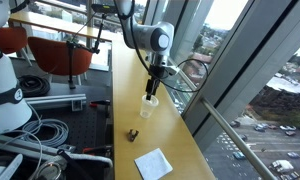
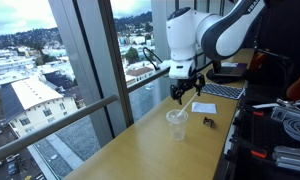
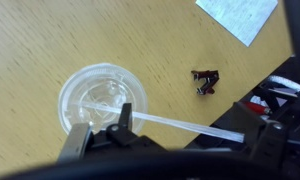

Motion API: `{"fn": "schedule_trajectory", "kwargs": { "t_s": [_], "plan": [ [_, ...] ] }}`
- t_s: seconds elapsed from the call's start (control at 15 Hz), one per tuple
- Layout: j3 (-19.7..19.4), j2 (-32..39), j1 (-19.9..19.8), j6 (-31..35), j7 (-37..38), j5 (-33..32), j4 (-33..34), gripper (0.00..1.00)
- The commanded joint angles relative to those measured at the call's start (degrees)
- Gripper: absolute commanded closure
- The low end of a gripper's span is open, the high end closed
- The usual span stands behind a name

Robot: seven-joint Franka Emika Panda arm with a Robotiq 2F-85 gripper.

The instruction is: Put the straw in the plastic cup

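Observation:
The clear plastic cup stands upright on the wooden counter; it shows in both exterior views. The thin pale straw has one end inside the cup and slants out over the rim, running across the gap between my fingers. My gripper hovers just above the cup. Its fingers are spread wide apart and do not pinch the straw.
A small dark brown lump lies on the counter near the cup. A flat white square sheet lies beyond it. A window wall runs along one counter edge; cables and equipment crowd the other side.

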Motion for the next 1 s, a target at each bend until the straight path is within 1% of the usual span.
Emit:
{"fn": "schedule_trajectory", "kwargs": {
  "t_s": [0.0,0.67,0.8,0.93],
  "plan": [
    [0.81,-1.74,0.66,-1.01,1.46,-0.90,-0.35,0.00],
    [2.20,1.20,0.48,-0.58,-0.28,0.98,6.81,0.00],
    [2.44,1.02,0.30,-1.09,-0.51,2.03,7.53,0.00],
    [2.42,0.33,-0.10,-3.43,-0.01,4.20,8.51,0.00]
  ]
}}
